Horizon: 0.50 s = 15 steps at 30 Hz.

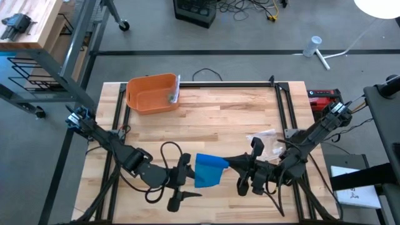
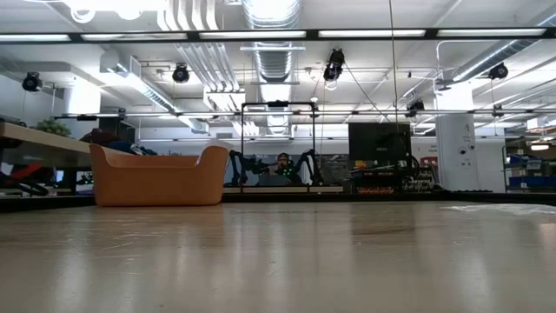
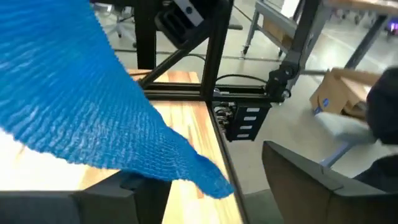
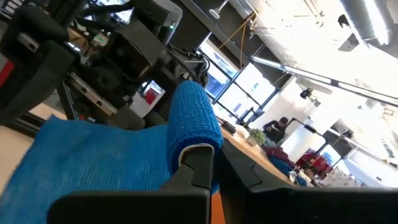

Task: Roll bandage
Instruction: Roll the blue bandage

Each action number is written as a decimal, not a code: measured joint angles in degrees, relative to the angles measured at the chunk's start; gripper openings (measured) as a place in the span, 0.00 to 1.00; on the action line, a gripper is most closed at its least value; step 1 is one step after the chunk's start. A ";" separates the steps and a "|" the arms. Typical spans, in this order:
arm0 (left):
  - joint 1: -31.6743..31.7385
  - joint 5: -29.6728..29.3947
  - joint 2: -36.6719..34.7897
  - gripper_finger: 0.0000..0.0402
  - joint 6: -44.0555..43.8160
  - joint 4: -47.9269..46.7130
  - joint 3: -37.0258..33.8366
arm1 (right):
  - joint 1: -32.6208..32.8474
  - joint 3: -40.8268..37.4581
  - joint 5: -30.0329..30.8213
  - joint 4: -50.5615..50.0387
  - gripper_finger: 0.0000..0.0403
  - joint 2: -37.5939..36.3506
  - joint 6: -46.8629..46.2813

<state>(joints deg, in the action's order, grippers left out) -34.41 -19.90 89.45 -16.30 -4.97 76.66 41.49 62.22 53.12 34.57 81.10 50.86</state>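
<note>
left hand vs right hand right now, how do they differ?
The left hand stands open at the blue bandage's left edge, the cloth draped loose ahead of its fingers; the right hand is shut on the bandage's rolled end. The left reaches in from the picture's left, the right from its right. Both are held high above the table's near side, facing each other across the bandage.

The high view looks straight down on the whole table [image 1: 206, 106] and both arms, while the low view sits at table-top level and faces across the wood into the room, and both show the orange bin [image 1: 152, 94]. Each wrist view looks forward from very near, and both share with the high view the blue bandage [image 3: 81, 106].
</note>
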 joint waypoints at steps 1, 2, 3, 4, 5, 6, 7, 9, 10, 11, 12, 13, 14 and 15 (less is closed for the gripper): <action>0.08 -0.10 0.02 0.59 -1.29 0.04 0.00 | 0.17 0.00 -0.01 0.00 0.01 0.00 0.34; 0.29 -0.40 0.00 0.59 -2.48 0.06 0.00 | 0.28 0.00 -0.01 0.01 0.01 0.00 0.72; 0.50 -0.70 0.00 0.60 -3.51 0.10 0.00 | 0.28 0.00 -0.01 0.00 0.01 0.00 0.79; 0.80 -1.11 0.02 0.60 -4.18 0.09 0.00 | 0.31 0.00 -0.04 0.00 0.01 0.00 0.75; 1.14 -1.58 0.02 0.60 -4.42 0.06 0.00 | 0.40 0.00 -0.04 0.00 0.01 0.00 0.75; 1.43 -1.72 0.02 0.59 -4.42 0.08 0.00 | 0.40 0.00 -0.06 0.00 0.01 0.00 0.75; 1.68 -1.82 0.02 0.58 -4.40 0.08 0.00 | 0.48 0.00 -0.04 0.00 0.01 0.00 0.75; 1.96 -2.03 0.02 0.54 -4.32 0.02 0.00 | 0.53 0.00 -0.04 0.00 0.01 0.00 0.76; 1.96 -2.01 0.02 0.51 -4.30 -0.09 0.00 | 0.53 0.00 -0.02 0.00 0.01 0.00 0.87; 1.96 -1.99 0.02 0.47 -4.19 -0.38 0.00 | 0.53 0.00 0.03 0.00 0.01 0.00 1.10; 1.96 -1.97 0.02 0.42 -3.84 -0.67 0.00 | 0.53 0.00 0.30 0.00 0.01 0.00 1.31; 1.94 -1.78 0.02 0.37 -3.51 -0.90 0.00 | 0.53 0.00 0.95 -0.02 0.01 0.00 1.57; 1.94 -1.59 0.02 0.31 -3.32 -1.19 0.00 | 0.51 0.00 1.40 -0.02 0.01 0.00 1.69; 1.94 -1.59 0.02 0.24 -3.29 -1.30 0.00 | 0.51 0.00 1.71 -0.02 0.01 0.00 1.67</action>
<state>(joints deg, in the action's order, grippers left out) -32.47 -21.50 89.47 -19.59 -6.27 76.66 42.00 62.22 54.83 34.54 81.10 52.54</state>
